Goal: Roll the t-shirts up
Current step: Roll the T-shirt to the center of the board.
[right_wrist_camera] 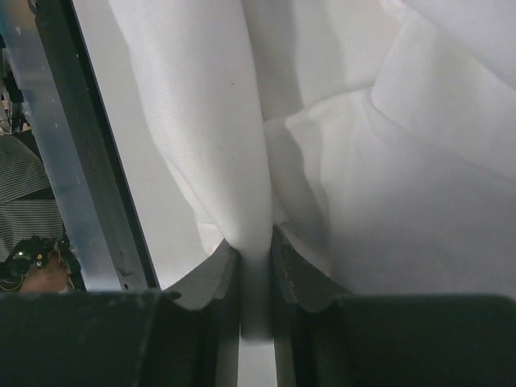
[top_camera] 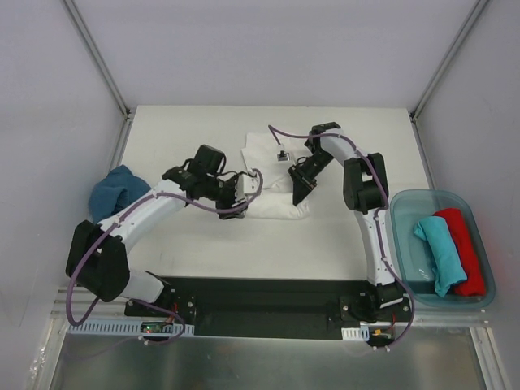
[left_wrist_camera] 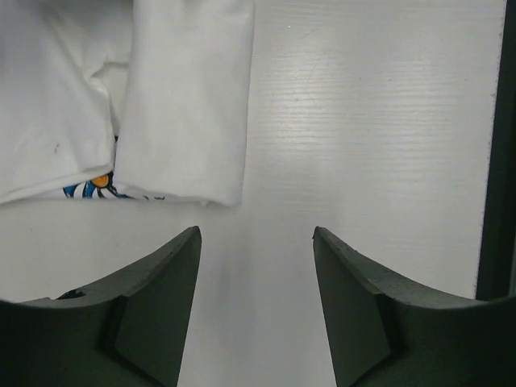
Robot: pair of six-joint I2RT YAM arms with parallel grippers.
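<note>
White shirt (top_camera: 272, 175) lying folded on table (top_camera: 341, 236). Right gripper (right_wrist_camera: 256, 251) pinching fold at white shirt's right edge, jaws narrow on cloth. Left gripper (left_wrist_camera: 256, 242) hovering just beside white shirt's left edge, jaws standing wide, gripping nothing. Teal shirt (top_camera: 439, 252) and red shirt (top_camera: 465, 248) lying rolled in bin (top_camera: 404, 213), well right of white shirt. Blue shirt (top_camera: 118, 191) lying bunched well left of white shirt.

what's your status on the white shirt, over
Left hand open, empty, beside white t-shirt. Right hand shut on a fold of it. Teal t-shirt, red t-shirt rolled in bin.
</note>
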